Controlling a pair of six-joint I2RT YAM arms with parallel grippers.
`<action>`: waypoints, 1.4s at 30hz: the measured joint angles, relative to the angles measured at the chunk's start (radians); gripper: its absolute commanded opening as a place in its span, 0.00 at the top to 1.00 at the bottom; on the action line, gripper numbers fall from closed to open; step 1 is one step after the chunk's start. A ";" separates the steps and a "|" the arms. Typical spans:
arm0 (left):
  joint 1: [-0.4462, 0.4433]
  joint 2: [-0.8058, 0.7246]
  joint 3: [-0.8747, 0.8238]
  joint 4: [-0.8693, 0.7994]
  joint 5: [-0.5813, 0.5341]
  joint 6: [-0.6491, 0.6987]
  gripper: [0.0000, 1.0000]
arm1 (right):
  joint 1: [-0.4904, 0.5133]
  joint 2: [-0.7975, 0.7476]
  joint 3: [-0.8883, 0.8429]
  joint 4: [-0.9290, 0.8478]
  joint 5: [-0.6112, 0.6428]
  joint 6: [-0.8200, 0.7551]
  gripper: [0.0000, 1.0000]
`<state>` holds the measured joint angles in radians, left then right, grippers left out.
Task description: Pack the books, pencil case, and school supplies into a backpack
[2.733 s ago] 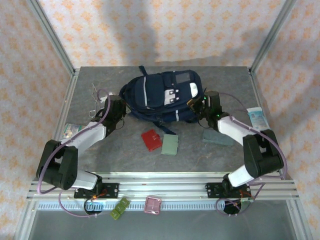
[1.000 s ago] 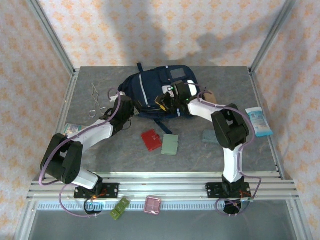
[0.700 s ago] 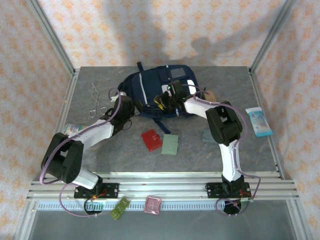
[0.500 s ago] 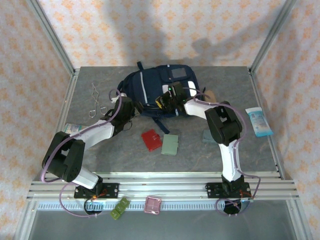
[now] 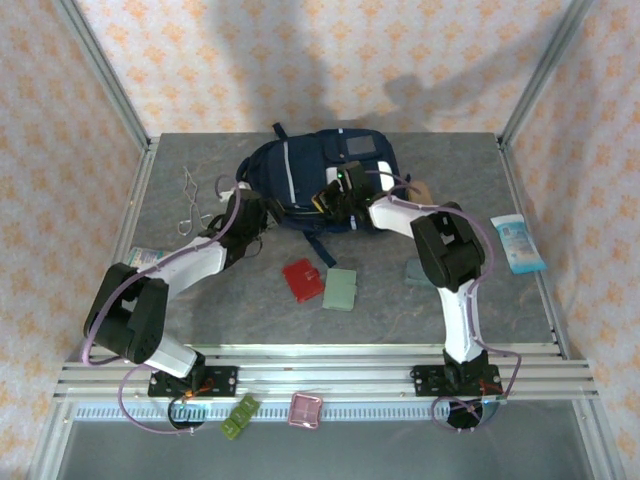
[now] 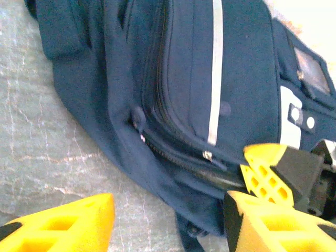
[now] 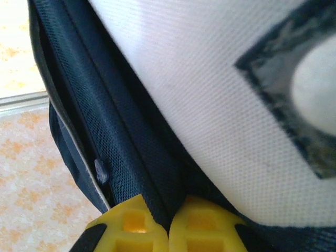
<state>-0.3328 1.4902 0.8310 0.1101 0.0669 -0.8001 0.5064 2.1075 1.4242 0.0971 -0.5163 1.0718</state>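
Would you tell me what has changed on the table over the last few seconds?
The right gripper swung left across the backpack and closed on a fold of its fabric; the backpack shifted slightly. The left gripper edged closer to it, jaws open. The red case and green case stayed put.

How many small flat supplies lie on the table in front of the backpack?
3: a red square case, a pale green case beside it, and a slate-grey slab partly hidden by the right arm.
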 measured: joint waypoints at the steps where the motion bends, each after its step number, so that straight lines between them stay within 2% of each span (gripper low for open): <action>1: 0.005 -0.007 0.005 -0.003 0.000 0.009 0.41 | -0.002 -0.013 0.000 -0.011 -0.002 -0.020 1.00; 6: 0.026 -0.058 0.053 -0.024 0.003 0.075 0.40 | -0.031 -0.104 0.000 -0.064 -0.043 -0.130 1.00; 9: 0.026 -0.074 0.082 -0.026 0.015 0.125 0.36 | -0.045 -0.147 0.000 -0.079 -0.072 -0.175 1.00; 18: 0.028 -0.044 0.142 -0.058 0.162 0.257 0.35 | -0.063 -0.207 -0.033 -0.083 -0.153 -0.238 1.00; 23: 0.028 -0.039 0.078 -0.035 0.241 0.290 0.36 | -0.084 -0.208 -0.033 -0.083 -0.212 -0.238 1.00; 29: 0.028 -0.087 -0.042 -0.004 0.278 0.305 0.33 | -0.102 -0.208 -0.016 -0.104 -0.264 -0.234 1.00; 42: 0.031 -0.087 -0.044 0.086 0.315 0.378 0.31 | -0.104 -0.195 0.061 -0.169 -0.319 -0.232 1.00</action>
<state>-0.3019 1.4033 0.7868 0.1963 0.3820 -0.4225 0.4023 1.9121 1.4853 -0.0719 -0.8349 0.8402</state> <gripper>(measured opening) 0.691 0.037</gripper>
